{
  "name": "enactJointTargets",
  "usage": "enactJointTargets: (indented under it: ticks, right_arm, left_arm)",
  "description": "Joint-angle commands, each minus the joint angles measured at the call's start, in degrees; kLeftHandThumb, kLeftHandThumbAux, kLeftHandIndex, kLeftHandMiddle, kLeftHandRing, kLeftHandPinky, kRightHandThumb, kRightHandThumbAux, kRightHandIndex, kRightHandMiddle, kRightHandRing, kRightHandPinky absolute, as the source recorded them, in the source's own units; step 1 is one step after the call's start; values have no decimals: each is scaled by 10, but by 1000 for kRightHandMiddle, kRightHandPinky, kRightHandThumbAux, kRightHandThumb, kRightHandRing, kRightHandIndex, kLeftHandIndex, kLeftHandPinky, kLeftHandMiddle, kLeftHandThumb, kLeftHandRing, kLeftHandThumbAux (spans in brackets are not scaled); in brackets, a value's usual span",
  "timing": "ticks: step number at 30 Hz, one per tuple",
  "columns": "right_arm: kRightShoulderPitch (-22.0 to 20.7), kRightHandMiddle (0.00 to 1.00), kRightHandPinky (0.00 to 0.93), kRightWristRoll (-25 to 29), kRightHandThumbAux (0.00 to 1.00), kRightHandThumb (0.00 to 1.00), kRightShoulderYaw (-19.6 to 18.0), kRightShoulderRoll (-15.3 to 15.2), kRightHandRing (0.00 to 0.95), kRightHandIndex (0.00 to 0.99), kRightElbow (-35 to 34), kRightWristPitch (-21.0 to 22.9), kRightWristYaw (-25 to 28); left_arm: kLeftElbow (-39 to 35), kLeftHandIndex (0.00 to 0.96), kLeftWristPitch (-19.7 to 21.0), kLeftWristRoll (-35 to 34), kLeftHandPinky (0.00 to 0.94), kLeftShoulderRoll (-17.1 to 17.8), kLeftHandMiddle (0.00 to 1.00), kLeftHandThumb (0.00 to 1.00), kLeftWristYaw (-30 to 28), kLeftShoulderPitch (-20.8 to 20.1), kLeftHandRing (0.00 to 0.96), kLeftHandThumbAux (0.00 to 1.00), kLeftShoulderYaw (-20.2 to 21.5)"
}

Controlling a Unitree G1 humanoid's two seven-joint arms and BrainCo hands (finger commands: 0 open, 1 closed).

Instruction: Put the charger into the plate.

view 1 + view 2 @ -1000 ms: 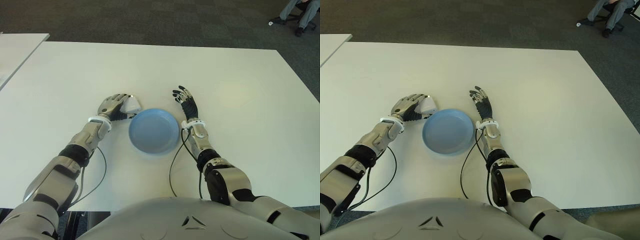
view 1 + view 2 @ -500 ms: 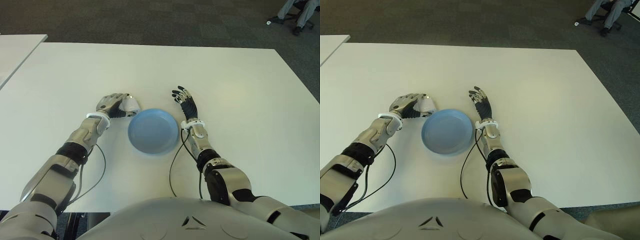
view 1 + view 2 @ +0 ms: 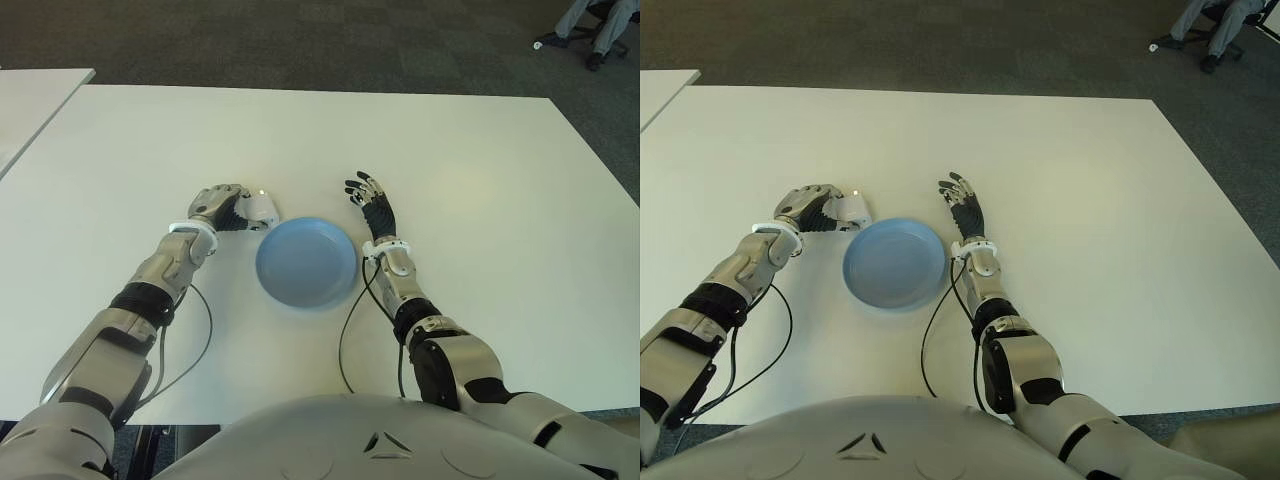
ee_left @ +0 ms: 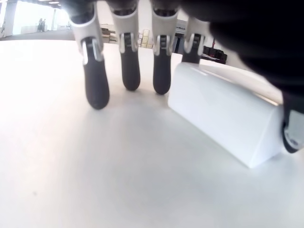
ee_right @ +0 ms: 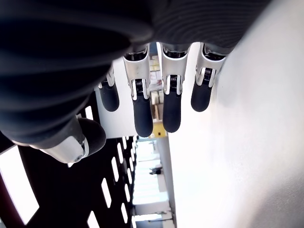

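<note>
Left hand curls around the charger on the table beside the empty plate; open right hand idles right of it.

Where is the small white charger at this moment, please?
The small white charger sits on the white table, under the curled fingers of the left hand, just left of the round blue plate.

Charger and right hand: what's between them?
The blue plate lies between the charger, which sits at the left hand, and the open right hand; otherwise bare table. Clear in both eye views.
</note>
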Motion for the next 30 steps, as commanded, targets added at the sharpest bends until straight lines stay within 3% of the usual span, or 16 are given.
enactJointTargets:
  ticks: [1,5,12,18,30]
  right_arm:
    - [16,281,181,3,537,0,-5,22,237,134,13,22,-4]
    - [16,283,187,4,535,0,-6,23,242,134,14,20,-3]
    - [17,285,185,6,526,0,-8,23,243,136,14,18,2]
    - [16,284,181,7,526,0,-9,23,243,139,14,18,3]
    - [14,288,181,6,530,0,-12,25,244,139,17,25,1]
  left_arm:
    - [30,427,9,8,668,-4,719,680,5,33,727,620,-11]
    - [35,438,15,17,746,-7,774,720,35,32,778,676,-12]
    - [23,443,18,16,826,-13,817,737,74,35,812,692,-4]
    - [26,443,-9,1,826,-17,836,745,118,42,833,695,10]
    - [27,443,-47,-11,817,-7,838,747,144,46,838,697,20]
